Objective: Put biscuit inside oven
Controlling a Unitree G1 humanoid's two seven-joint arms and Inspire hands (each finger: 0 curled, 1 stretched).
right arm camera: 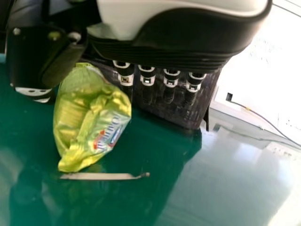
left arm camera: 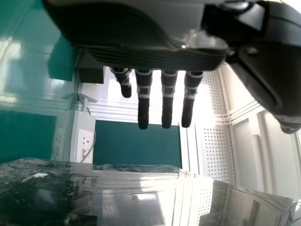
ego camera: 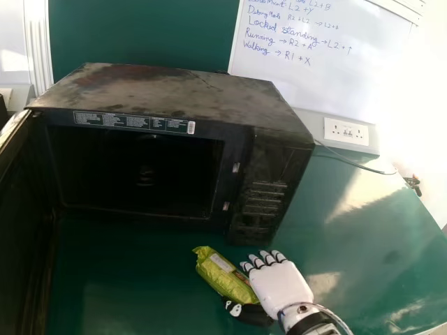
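The green biscuit packet (ego camera: 225, 274) lies on the table in front of the oven (ego camera: 174, 98), whose door (ego camera: 24, 209) stands wide open at the left. My right hand (ego camera: 281, 285) is at the packet's right side, its fingers straight towards the oven and its thumb by the packet's near end. In the right wrist view the packet (right arm camera: 89, 120) sits beside the thumb of my right hand (right arm camera: 174, 52), and the fingers are not curled round it. My left hand (left arm camera: 141, 54) has straight fingers and holds nothing in the left wrist view.
A whiteboard (ego camera: 321, 63) and a wall socket (ego camera: 346, 131) stand behind the green table (ego camera: 363, 230). A cable (ego camera: 349, 164) runs over the table's back right. A thin pale strip (right arm camera: 101, 176) lies near the packet in the right wrist view.
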